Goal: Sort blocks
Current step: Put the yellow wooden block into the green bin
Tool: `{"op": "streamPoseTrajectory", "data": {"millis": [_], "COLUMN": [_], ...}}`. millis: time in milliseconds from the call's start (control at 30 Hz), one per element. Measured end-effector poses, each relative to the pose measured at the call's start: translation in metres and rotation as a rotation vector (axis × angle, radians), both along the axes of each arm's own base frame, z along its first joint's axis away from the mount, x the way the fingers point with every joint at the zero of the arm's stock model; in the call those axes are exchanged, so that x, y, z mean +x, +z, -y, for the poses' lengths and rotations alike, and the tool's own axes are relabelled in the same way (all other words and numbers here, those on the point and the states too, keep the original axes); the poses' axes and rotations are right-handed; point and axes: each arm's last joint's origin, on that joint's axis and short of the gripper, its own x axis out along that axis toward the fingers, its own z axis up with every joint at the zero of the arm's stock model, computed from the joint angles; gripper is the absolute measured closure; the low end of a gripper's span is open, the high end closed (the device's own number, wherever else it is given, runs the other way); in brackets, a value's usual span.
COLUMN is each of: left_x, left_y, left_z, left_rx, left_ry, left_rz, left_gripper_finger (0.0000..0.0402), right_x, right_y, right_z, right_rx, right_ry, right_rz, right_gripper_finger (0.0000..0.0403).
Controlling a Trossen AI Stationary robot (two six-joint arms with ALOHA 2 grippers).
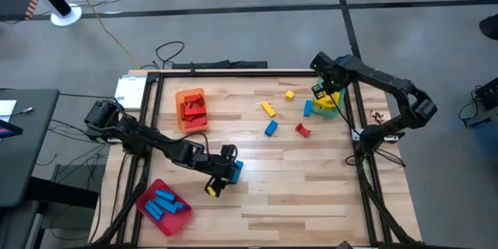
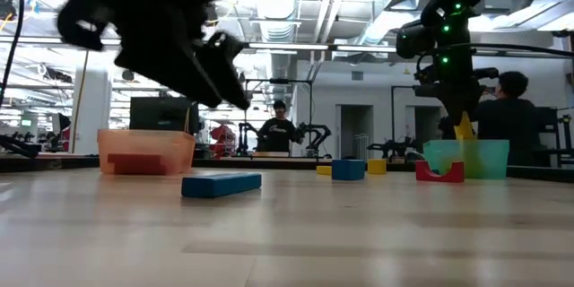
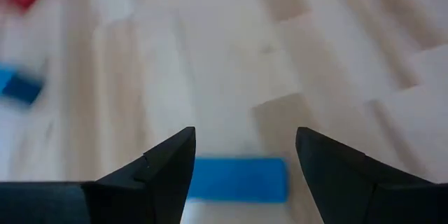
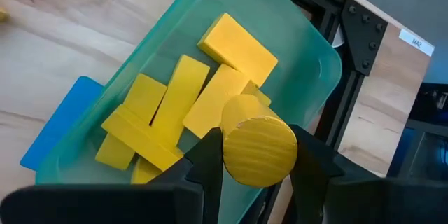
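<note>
High view, left gripper [image 1: 226, 173]: it is over the front part of the table [image 1: 311, 187], near the red tray [image 1: 165, 206], with a blue block [image 1: 236, 168] just beside it.
High view, red tray: it holds blue blocks [image 1: 165, 201].
High view, orange tray [image 1: 191, 110]: at the far left of the table, with red blocks [image 1: 192, 106] inside.
High view, right gripper [image 1: 325, 93]: above the green tray [image 1: 327, 103] at the far right edge of the table.
High view, loose blocks: left of the green tray lie two yellow blocks [image 1: 268, 109], two more blue blocks [image 1: 271, 128] and a red arch block [image 1: 303, 130], apart from each other.
Low view, blue block [image 2: 221, 184]: it lies flat on the table, and the left gripper [image 2: 229, 81] is above it, not touching.
Low view, right gripper: the arm comes down to the green tray [image 2: 466, 157]; the fingers are hidden there.
Low view, room: people stand far behind the table.
Left wrist view, left gripper [image 3: 241, 155]: the fingers [image 3: 164, 164] are wide apart and hold nothing; the blue block [image 3: 238, 179] lies between them on the table below.
Right wrist view, right gripper [image 4: 259, 150]: it is closed on a yellow cylinder block [image 4: 257, 147], over the green tray [image 4: 308, 42] with several yellow blocks [image 4: 178, 112] in it.
</note>
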Motion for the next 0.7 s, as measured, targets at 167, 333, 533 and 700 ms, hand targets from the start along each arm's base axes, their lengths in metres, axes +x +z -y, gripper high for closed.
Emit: {"op": "streamPoseTrajectory", "data": {"millis": [167,333,533,700], "left_x": [-0.002,-0.001,0.002,0.011], "left_y": [-0.004,-0.007,-0.027,-0.048], "left_z": [-0.006,-0.006,-0.007,-0.003], "left_rx": [-0.043,-0.117,-0.173,-0.214], "left_ry": [0.197,0.301,0.411,0.458], "left_rz": [-0.032,-0.037,-0.111,-0.160], "left_gripper_finger": [0.0159,0.0159,0.0159,0.0159], "right_x": [0.000,0.000,0.000,0.000], "right_y": [0.000,0.000,-0.001,-0.001], "right_z": [0.000,0.000,0.000,0.000], "right_rx": [0.002,0.003,0.019,0.021], "right_ry": [-0.001,-0.002,-0.002,0.001], "right_rz": [0.001,0.001,0.015,0.020], "right_gripper_finger": [0.0266,0.0266,0.0265,0.0265]}}
